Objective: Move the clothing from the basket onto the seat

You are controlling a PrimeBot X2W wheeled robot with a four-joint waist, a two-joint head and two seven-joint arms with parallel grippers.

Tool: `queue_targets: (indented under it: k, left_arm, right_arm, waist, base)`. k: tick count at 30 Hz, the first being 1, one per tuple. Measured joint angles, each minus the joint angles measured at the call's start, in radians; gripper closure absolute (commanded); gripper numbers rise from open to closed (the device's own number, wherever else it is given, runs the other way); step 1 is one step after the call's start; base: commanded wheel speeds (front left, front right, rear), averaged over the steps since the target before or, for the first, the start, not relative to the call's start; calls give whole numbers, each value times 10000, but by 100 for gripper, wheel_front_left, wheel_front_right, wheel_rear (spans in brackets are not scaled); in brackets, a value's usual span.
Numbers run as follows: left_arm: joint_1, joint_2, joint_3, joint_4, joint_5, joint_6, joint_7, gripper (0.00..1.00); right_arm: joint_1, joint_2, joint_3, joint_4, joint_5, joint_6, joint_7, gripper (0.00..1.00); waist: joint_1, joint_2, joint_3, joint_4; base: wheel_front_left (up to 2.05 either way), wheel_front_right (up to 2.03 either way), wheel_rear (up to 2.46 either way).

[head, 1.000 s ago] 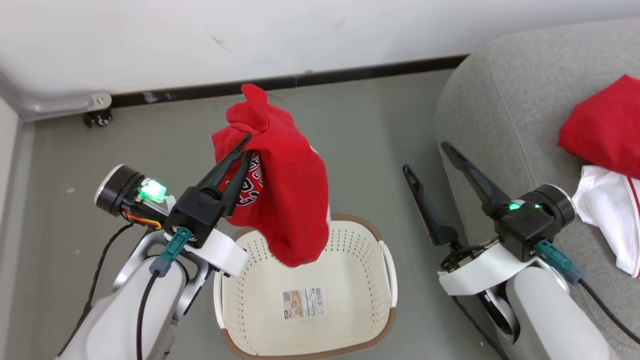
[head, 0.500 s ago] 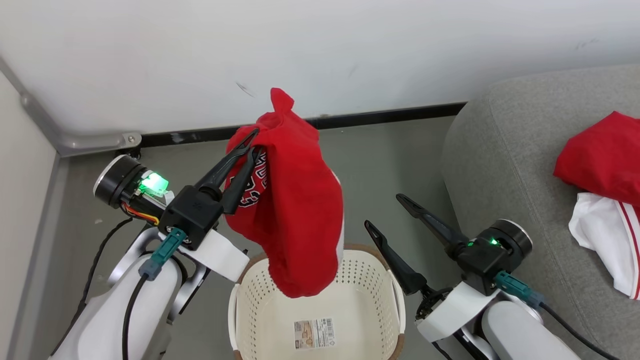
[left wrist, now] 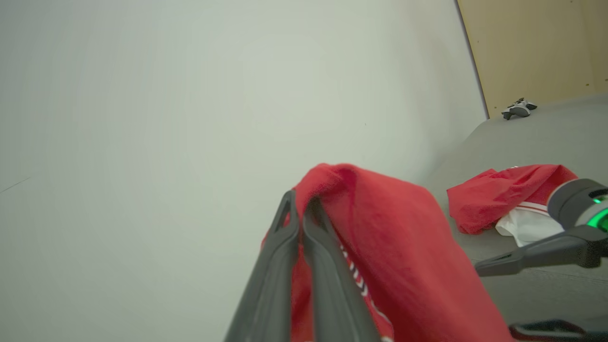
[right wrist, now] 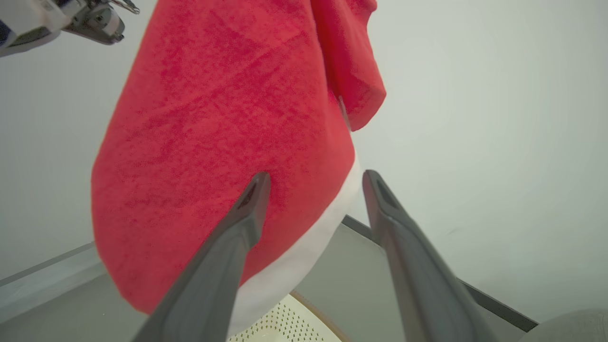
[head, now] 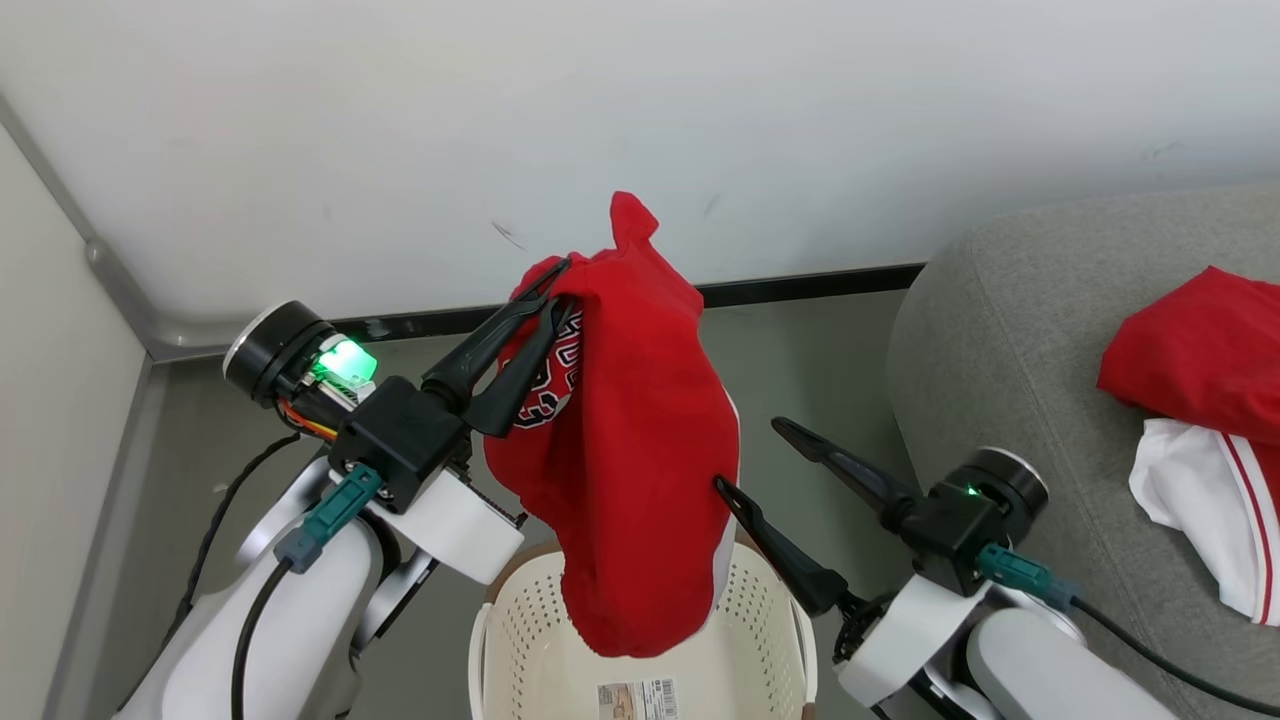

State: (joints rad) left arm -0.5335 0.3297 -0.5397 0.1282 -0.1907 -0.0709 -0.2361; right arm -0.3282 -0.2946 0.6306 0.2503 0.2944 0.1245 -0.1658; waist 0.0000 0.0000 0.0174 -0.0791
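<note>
A red garment [head: 630,470] with a white edge hangs from my left gripper [head: 562,285], which is shut on its upper fold above the cream basket [head: 745,610]. The left wrist view shows that gripper [left wrist: 299,202] pinched shut on the red cloth [left wrist: 394,237]. My right gripper [head: 750,455] stands open just right of the garment's lower edge; contact cannot be told. From the right wrist, its fingers [right wrist: 316,179] spread before the hanging cloth [right wrist: 223,118]. More clothing, red [head: 1200,350] and white [head: 1200,500], lies on the grey seat [head: 1010,330].
A white wall with a black baseboard [head: 810,285] runs behind, and a wall corner trim [head: 120,290] stands at the left. Grey floor [head: 800,360] lies between basket and seat. A barcode sticker [head: 640,697] shows in the basket's bottom. A small grey object [left wrist: 520,108] rests far back on the seat.
The camera has tilted up, so the basket sits lower in view. My right gripper has swung left from beside the seat to the hanging garment's edge. The left gripper stays shut on the garment.
</note>
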Motion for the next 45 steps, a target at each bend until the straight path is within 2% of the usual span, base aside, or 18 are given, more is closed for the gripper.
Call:
queue_targets:
  k: [11, 24, 25, 26, 27, 29, 30, 36, 45]
  left_arm:
    - [3, -10, -305, -387, -230, -186, 165, 100]
    - [8, -77, -581, -685, -466, -274, 370, 100]
    - [9, -79, -589, -690, -497, -274, 424, 100]
    - [9, -81, -596, -692, -537, -276, 430, 100]
    - [10, -84, -598, -696, -537, -276, 433, 100]
    - [26, -86, -598, -696, -591, -297, 479, 100]
    - [54, -86, -598, -694, -621, -332, 520, 100]
    - [391, -35, -541, -508, -869, -351, 633, 100]
    - [910, 123, -424, 100, -1264, -355, 775, 100]
  right_arm:
    - [-990, -410, 1220, -456, 1020, 0, 311, 0]
    - [-1950, -485, 2286, -290, 2109, 0, 518, 0]
    - [-2006, -476, 2360, -236, 2153, 0, 518, 18]
    - [-2082, -476, 2456, -194, 2173, 0, 518, 54]
    - [-2140, -476, 2523, -163, 2173, 0, 516, 64]
    - [-2263, -474, 2633, -65, 2173, 0, 516, 93]
    - [-2308, -474, 2660, -15, 2176, 0, 514, 100]
    - [-2318, -495, 2784, 203, 2464, 0, 412, 100]
    - [-2177, -903, 2462, 420, 2999, 0, 146, 100]
  waist:
    - [0, 0, -225, 147]
    - [0, 0, -221, 306]
    - [0, 0, -217, 305]
    - [0, 0, -213, 306]
    - [0, 0, -210, 305]
    - [0, 0, -205, 302]
    - [0, 0, -203, 299]
    - [0, 0, -196, 232]
    - [0, 0, -211, 21]
  base:
    - [0, 0, 0]
    - [0, 0, 0]
    - [0, 0, 0]
    - [0, 0, 0]
    - [0, 0, 0]
    - [0, 0, 0]
    - [0, 0, 0]
    - [0, 0, 0]
    - [0, 0, 0]
